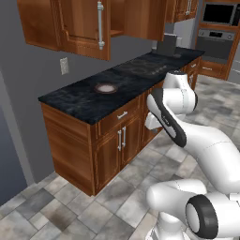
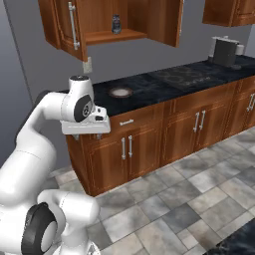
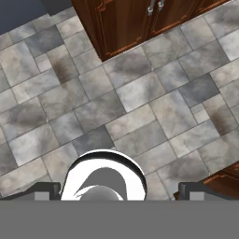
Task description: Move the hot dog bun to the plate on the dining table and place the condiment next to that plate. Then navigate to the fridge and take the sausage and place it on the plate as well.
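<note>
The condiment [image 2: 116,23], a small grey jar with a dark cap, stands on the shelf of an open wall cabinet [image 2: 107,36] above the counter. My gripper [image 3: 119,190] hangs folded in close to the arm, pointing down at the tiled floor in front of the base cabinets. Its fingertips [image 3: 46,189] stand wide apart with nothing between them, so it is open. In the base views the hand [image 2: 85,128] [image 1: 152,122] sits well below and left of the jar. The hot dog bun, plate, fridge and sausage are out of view.
A small white dish with a brown rim [image 2: 120,91] [image 1: 105,87] lies on the black marbled counter [image 1: 79,101]. Further along are a cooktop [image 2: 184,74], a grey appliance [image 2: 224,51] and a wall oven [image 1: 215,44]. A dark marbled corner [image 2: 241,244] shows to my right.
</note>
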Robot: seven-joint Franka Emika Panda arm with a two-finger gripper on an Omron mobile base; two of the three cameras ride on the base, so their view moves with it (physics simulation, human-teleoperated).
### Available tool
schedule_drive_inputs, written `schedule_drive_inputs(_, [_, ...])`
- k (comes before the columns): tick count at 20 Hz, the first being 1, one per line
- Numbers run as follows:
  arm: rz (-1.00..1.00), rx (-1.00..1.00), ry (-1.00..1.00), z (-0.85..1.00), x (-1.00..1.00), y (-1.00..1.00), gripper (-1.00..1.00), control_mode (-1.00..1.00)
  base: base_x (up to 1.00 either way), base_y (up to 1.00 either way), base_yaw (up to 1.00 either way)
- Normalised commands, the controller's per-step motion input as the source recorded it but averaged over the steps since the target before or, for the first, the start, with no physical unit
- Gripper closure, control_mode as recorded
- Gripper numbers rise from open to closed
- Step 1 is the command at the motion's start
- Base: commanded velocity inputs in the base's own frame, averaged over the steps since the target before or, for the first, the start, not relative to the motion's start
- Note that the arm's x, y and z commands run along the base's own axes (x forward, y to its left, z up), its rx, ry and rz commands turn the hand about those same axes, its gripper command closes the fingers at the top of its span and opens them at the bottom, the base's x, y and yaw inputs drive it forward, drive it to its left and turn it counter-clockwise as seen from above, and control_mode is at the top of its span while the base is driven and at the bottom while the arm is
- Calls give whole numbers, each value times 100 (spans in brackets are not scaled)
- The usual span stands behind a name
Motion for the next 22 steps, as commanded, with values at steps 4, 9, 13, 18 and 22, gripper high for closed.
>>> schedule_drive_inputs(4, [0, 0, 0, 0, 0, 0, -100, 100, 100, 0, -16])
schedule_drive_inputs(9, [0, 0, 0, 0, 0, 0, -100, 100, 100, -1, -5])
schedule_drive_inputs(13, [0, 0, 0, 0, 0, 0, -100, 100, 100, -16, 5])
schedule_drive_inputs(18, [0, 0, 0, 0, 0, 0, -100, 100, 100, -47, 34])
schedule_drive_inputs(22, [0, 0, 0, 0, 0, 0, -100, 100, 87, -60, 55])
